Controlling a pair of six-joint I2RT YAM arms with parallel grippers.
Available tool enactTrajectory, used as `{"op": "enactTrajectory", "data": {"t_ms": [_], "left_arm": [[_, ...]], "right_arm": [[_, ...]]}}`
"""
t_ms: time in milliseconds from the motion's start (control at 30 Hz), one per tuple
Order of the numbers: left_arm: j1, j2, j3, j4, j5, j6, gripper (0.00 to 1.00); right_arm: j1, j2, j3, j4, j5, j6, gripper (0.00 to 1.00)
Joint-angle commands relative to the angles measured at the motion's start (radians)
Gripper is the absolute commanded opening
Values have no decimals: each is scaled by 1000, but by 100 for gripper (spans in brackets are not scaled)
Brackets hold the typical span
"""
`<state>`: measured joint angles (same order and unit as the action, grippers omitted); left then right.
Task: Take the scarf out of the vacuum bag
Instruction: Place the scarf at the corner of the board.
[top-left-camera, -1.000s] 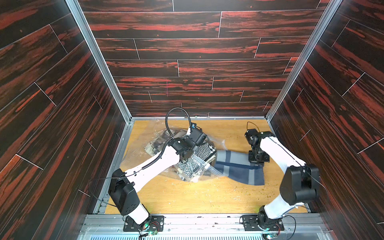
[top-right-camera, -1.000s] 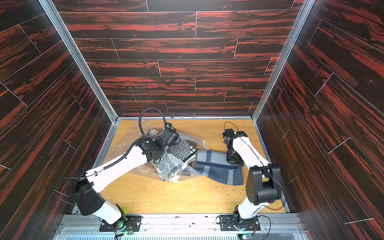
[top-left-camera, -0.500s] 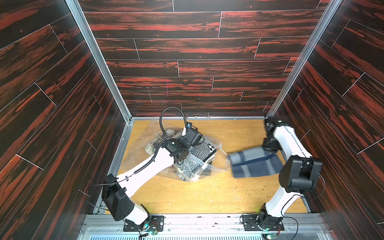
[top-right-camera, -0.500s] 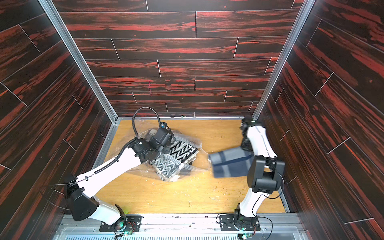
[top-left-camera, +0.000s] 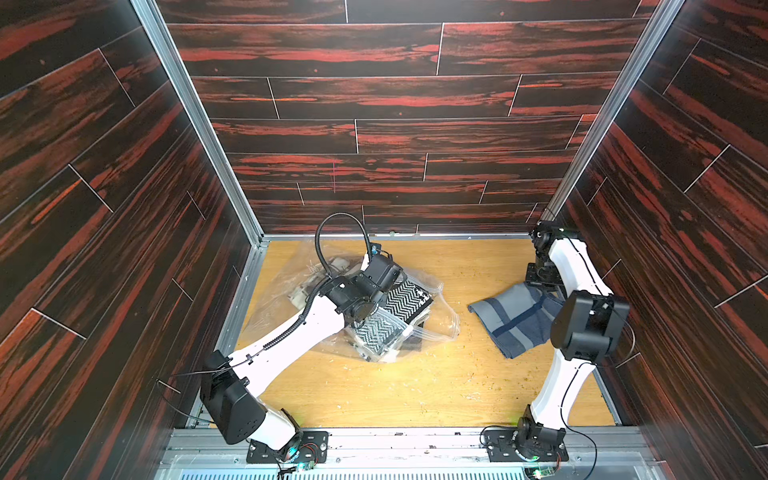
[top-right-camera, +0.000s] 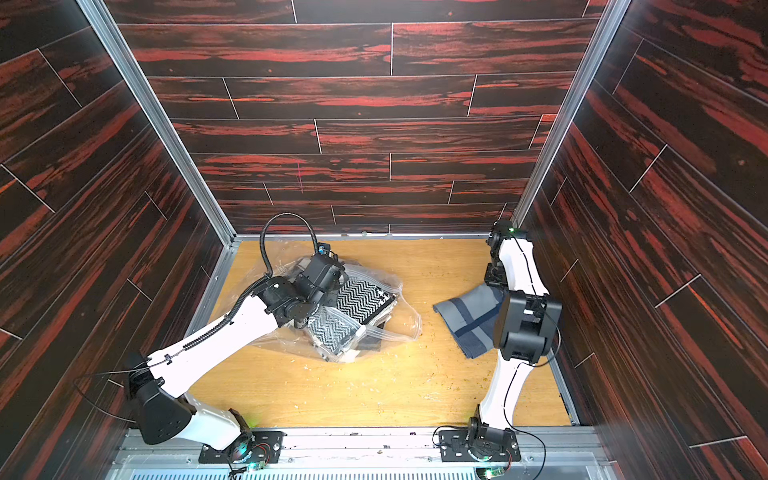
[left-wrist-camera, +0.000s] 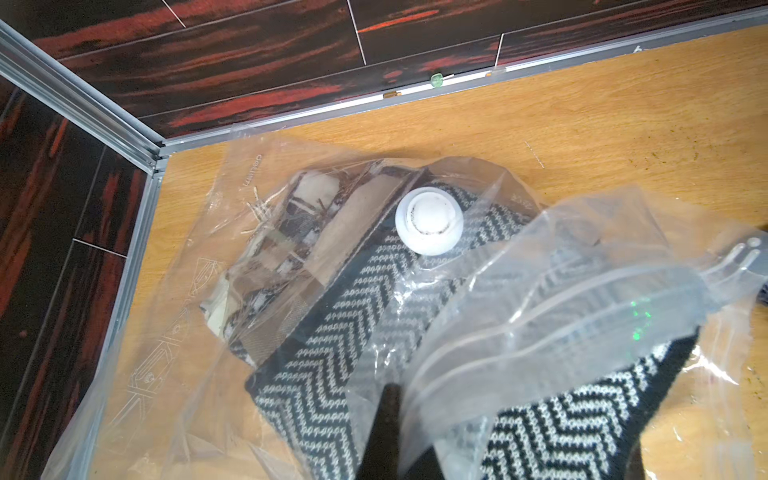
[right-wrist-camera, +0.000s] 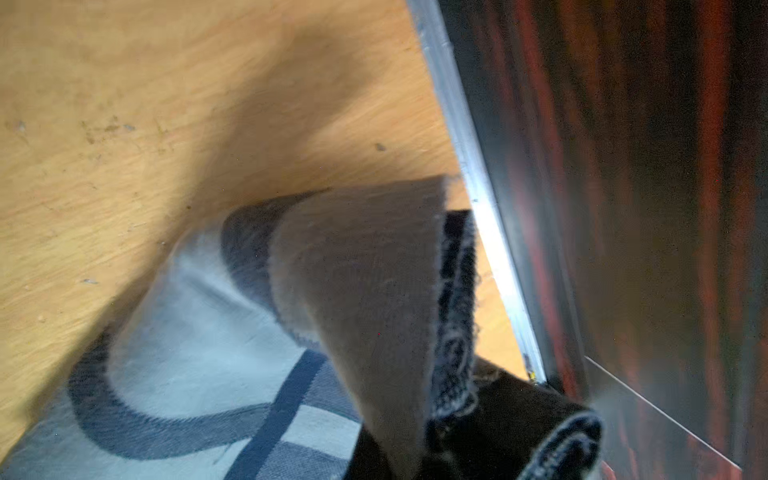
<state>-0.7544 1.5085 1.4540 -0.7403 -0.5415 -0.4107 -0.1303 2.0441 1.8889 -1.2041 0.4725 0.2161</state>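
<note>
Leftmost, the vacuum bag (top-left-camera: 277, 307) lies crumpled on the left half of the wooden table (top-left-camera: 374, 395), reaching toward the far-left corner, and the left arm crosses over much of it in both top views. Its round white valve (left-wrist-camera: 429, 220) shows only in the left wrist view, sitting over folded cloth still inside: a brown and cream piece (left-wrist-camera: 291, 232) toward the left and a black-and-white herringbone piece (top-left-camera: 405, 299) toward the right. The left gripper (left-wrist-camera: 384, 419) is hard to read. Only one dark finger shows, cut off at the frame edge, with the bag's zip-seal flap rising against it, so the jaws seem closed on that plastic film. To the right, clear of the bag's mouth with bare table between them, is the grey-blue scarf (top-left-camera: 513, 318), with dark blue stripes. It is fully outside the bag and drapes down to the table. Its right part is hidden behind the right arm's black elbow housing (top-left-camera: 590, 328). The right gripper (top-left-camera: 542, 286), near the right wall, pinches the scarf's far edge with closed jaws; the right wrist view is blurred, and the fingers are largely wrapped in cloth.
</note>
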Motion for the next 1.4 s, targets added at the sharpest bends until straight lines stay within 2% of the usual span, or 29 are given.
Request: {"op": "enactTrajectory", "data": {"t_ms": [0, 67, 167, 267, 367, 800, 1033, 1233, 1367], "left_arm": [[11, -48, -8, 4, -18, 4, 0], [11, -51, -9, 7, -14, 4, 0], [11, -50, -13, 16, -11, 4, 0], [11, -42, -8, 21, -6, 4, 0], [10, -38, -3, 19, -3, 4, 0], [10, -19, 21, 19, -4, 14, 0], [11, -16, 21, 25, -2, 5, 0], [11, -24, 12, 27, 1, 0, 0], [10, -23, 14, 28, 6, 0, 0]], "right_arm": [[6, 25, 36, 1, -133, 6, 0], [13, 50, 46, -3, -165, 12, 0], [21, 58, 24, 28, -298, 5, 0], [29, 43, -5, 75, -326, 25, 0], [12, 30, -9, 142, -433, 54, 0], [-164, 137, 228, 305, -855, 284, 0], [-188, 265, 389, 181, -828, 239, 0], [-187, 302, 435, 145, -749, 186, 0], [-187, 372, 564, 64, -693, 158, 0]]}}
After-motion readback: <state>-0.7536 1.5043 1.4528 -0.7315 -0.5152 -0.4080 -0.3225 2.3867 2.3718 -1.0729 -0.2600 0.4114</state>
